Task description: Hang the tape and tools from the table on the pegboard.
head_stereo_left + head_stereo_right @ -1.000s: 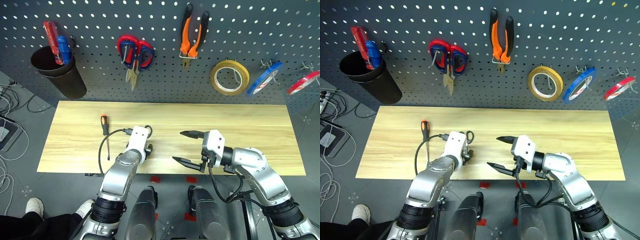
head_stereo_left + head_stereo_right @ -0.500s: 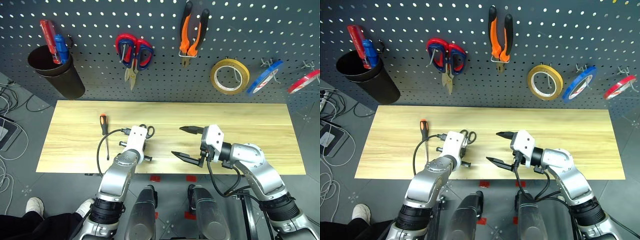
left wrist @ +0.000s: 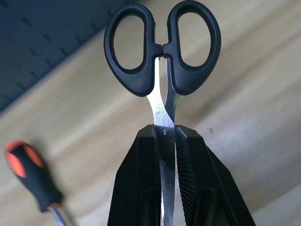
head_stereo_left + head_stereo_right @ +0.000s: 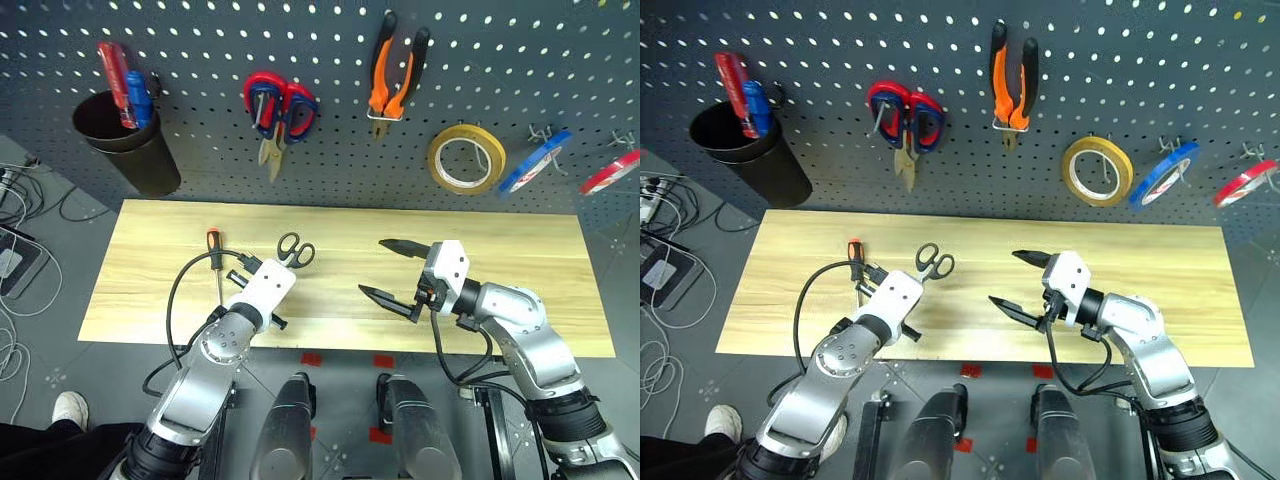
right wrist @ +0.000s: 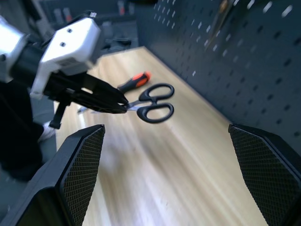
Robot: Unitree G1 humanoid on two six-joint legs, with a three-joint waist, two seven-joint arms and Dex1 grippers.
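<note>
Scissors (image 3: 162, 61) clamped by the blades in left gripper (image 3: 165, 141), handles toward pegboard (image 4: 200, 100), lifted off surface (image 4: 520, 260). Right gripper (image 4: 395, 268) wide, empty, alongside.

I'm in a workshop: a dark pegboard (image 4: 200, 40) hangs pliers (image 4: 397, 72), scissors (image 4: 278, 108) and tape rolls (image 4: 466, 158) above my wooden bench (image 4: 520, 250), cables (image 4: 25, 200) lying beside it.

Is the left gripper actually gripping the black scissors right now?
Touching. In the left wrist view the left gripper's fingers are clamped on the scissors' blades, just below the handles.
</note>
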